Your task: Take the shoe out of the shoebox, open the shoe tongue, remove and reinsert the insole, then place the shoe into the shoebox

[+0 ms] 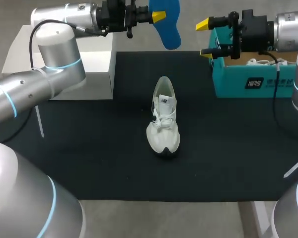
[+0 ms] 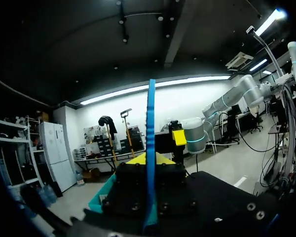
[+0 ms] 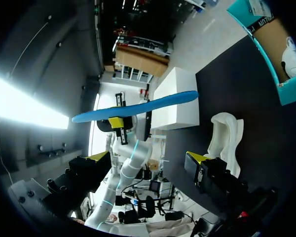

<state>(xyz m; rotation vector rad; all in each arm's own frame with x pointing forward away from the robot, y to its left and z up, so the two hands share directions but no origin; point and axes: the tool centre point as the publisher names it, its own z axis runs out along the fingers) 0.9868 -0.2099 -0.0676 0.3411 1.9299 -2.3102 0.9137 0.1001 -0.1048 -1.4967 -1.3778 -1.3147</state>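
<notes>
Your left hand point(image 1: 158, 16) is clamped on the blue insole point(image 1: 170, 27) and holds it high over the far edge of the tabletop point(image 1: 89, 148), well above the white shoe point(image 1: 164, 121), which stands upright mid-mat with its toe toward you. Your right hand point(image 1: 204, 37) hangs wide open and empty just in front of the teal shoebox point(image 1: 238, 82), touching nothing. By my reading the insole is out and reinsertion is the step in hand. Turn the insole so one narrow end leads, bring it down over the shoe's opening behind the tongue point(image 1: 165, 101), and feed it in at a shallow slant. Let the right hand steady the shoe, since a light sneaker will likely skid or tip under a push. From the left wrist, the insole shows edge-on, rising straight up from between the yellow tips, pinched around its middle stretch. That grip leaves plenty free to slide in, but the insole may flex. From the right wrist, its two fingers stand far apart with nothing between them. The insole crosses ahead, the shoe sits beside one finger, and the shoebox lies beyond.
</notes>
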